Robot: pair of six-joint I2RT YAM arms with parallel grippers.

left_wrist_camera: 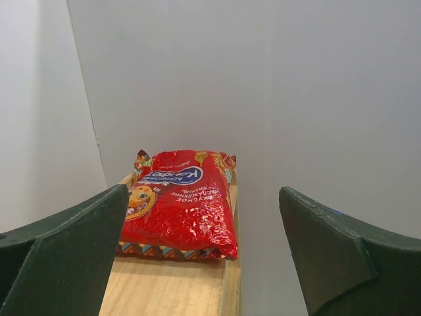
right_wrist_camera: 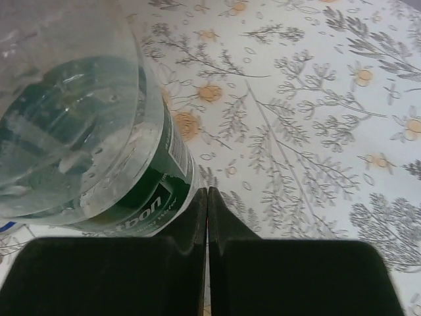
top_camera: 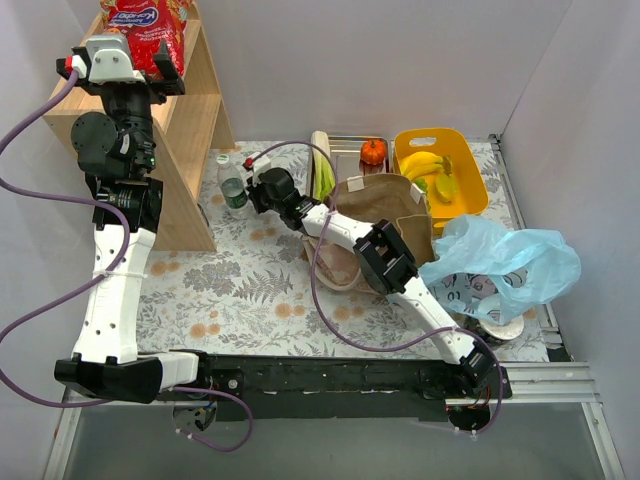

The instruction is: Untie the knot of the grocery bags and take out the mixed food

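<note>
The left gripper (left_wrist_camera: 202, 191) is held spread, red crisp packet (left_wrist_camera: 181, 201) at twelve o'clock; the right gripper (right_wrist_camera: 208, 192) is pressed together, clear bottle (right_wrist_camera: 85, 131) at ten o'clock.

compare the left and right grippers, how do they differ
The left gripper has its jaws wide open; the right gripper has them shut. The left points at a red crisp packet on a wooden shelf; the right sits beside a clear bottle on the table. Neither holds anything.
</note>
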